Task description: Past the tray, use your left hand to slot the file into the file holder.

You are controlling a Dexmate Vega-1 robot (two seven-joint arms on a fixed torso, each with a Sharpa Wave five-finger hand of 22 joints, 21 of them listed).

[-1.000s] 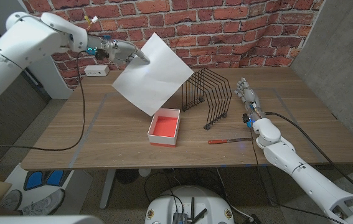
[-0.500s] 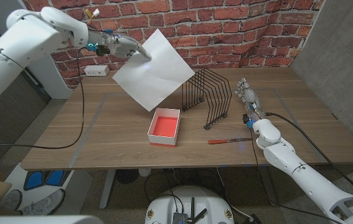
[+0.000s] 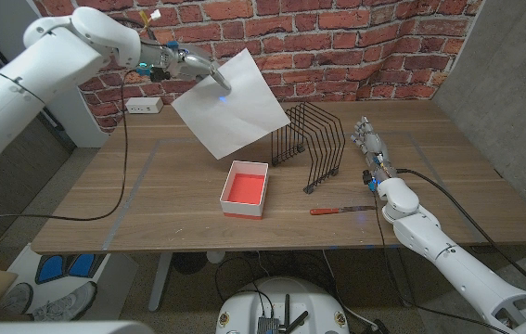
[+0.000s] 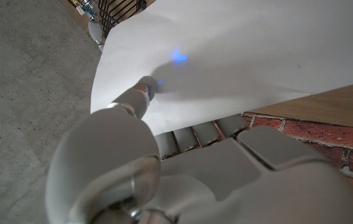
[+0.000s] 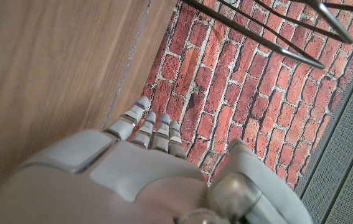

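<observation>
No readable text, label, brand, number or sign appeared anywhere. The white file (image 3: 231, 102), left of the file holder (image 3: 309, 144), was blank, and the red tray (image 3: 246, 188) before it bore no markings.

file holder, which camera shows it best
The head view: the whole black wire file holder stands on the table past the red tray. The right wrist view catches a few of its wires; the left wrist view a corner behind the file.

The right hand (image 5: 145, 180) points its fingers (image 5: 154, 130) toward the brick wall (image 5: 238, 93).
</observation>
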